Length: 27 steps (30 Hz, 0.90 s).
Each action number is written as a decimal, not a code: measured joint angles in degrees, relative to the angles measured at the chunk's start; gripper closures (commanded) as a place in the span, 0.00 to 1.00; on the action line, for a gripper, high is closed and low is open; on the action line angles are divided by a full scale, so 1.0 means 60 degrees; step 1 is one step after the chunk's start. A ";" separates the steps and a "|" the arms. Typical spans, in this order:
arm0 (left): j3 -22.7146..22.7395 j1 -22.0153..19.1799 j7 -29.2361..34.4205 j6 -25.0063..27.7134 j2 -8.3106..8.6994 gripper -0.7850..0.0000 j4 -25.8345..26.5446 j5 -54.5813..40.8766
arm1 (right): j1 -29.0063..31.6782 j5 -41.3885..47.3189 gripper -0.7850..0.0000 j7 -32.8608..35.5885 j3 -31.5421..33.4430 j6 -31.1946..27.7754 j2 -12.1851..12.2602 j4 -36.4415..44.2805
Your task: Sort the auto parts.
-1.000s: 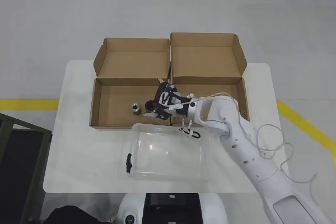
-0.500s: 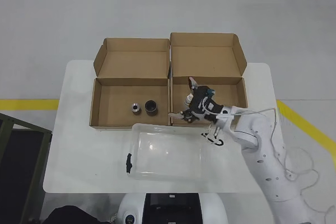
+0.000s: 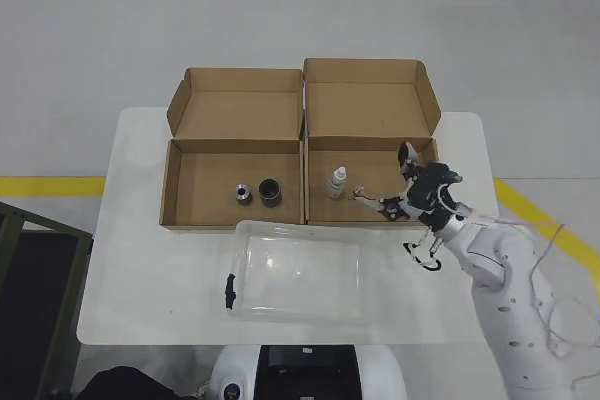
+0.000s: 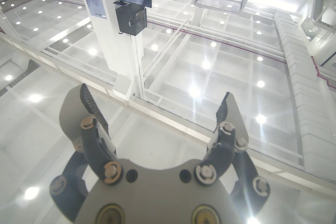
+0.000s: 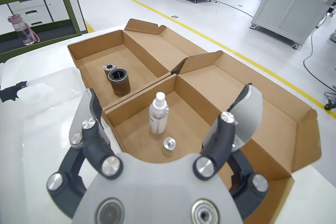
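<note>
Nearest the robot, a clear plastic bin (image 3: 300, 275) sits on the white counter (image 3: 150, 270), with a black tab (image 3: 229, 290) on its left end. Just past the bin's far right corner, the right tool (image 3: 390, 177) (image 5: 169, 95) hangs over the right cardboard box (image 3: 375, 165). Its fingers are spread wide and there is nothing between them.

Look into that right box: a small spray bottle (image 3: 338, 181) (image 5: 158, 114) stands upright near the wall shared with the other box. A small silver fitting (image 3: 358, 192) (image 5: 169, 144) sits just beside it, on the side closer to the tool. The two are near each other but apart.

Over in the left cardboard box (image 3: 200, 185), a dark cylindrical sleeve (image 3: 271, 190) (image 5: 119, 80) stands on end with its bore facing up. A small metal bushing (image 3: 241, 192) (image 5: 109, 68) sits right next to it, on the side away from the shared wall. From here I cannot tell whether they touch.

Both boxes sit side by side with walls touching, and their lids are folded back flat at the far edge of the counter.

The left tool (image 4: 156, 92) points up at the ceiling lights, its toothed fingers wide apart and empty.
</note>
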<state>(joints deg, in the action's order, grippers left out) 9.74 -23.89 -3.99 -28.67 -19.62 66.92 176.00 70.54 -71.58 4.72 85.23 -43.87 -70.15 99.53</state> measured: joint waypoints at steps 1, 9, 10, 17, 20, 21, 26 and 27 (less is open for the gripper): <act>0.0000 0.0000 0.0000 0.0000 0.0000 0.00 0.0000 0.0000 | 0.0097 0.0002 0.00 -0.0045 0.0161 -0.0005 0.0027 0.0051; 0.0000 0.0000 0.0000 0.0000 0.0000 0.00 0.0000 0.0000 | 0.0993 -0.0122 0.00 -0.0542 0.1455 -0.0081 0.0243 0.0393; 0.0000 0.0000 0.0000 0.0000 0.0000 0.00 0.0000 0.0000 | 0.1106 -0.0194 0.00 -0.0664 0.1575 -0.0075 0.0262 0.0419; 0.0000 0.0000 0.0000 0.0000 0.0000 0.00 0.0000 0.0000 | 0.1900 -0.0328 0.00 -0.1423 0.2400 -0.0109 0.0391 0.0312; 0.0000 0.0000 0.0000 0.0000 0.0000 0.00 0.0000 0.0000 | 0.2197 -0.0371 0.00 -0.1705 0.2729 -0.0110 0.0439 0.0367; 0.0000 0.0000 0.0000 0.0000 0.0000 0.00 0.0000 0.0000 | 0.2283 -0.0388 0.00 -0.1778 0.2812 -0.0110 0.0451 0.0397; 0.0000 0.0000 0.0000 0.0000 0.0000 0.00 0.0000 0.0000 | 0.2744 -0.0509 0.00 -0.2142 0.3224 -0.0096 0.0516 0.0562; 0.0000 0.0000 0.0000 0.0000 0.0000 0.00 0.0000 0.0000 | 0.2824 -0.0529 0.00 -0.2205 0.3298 -0.0091 0.0527 0.0586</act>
<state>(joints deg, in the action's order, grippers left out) 9.74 -23.89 -3.99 -28.67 -19.62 66.92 176.00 87.49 -74.76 -8.50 105.01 -44.41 -66.98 103.05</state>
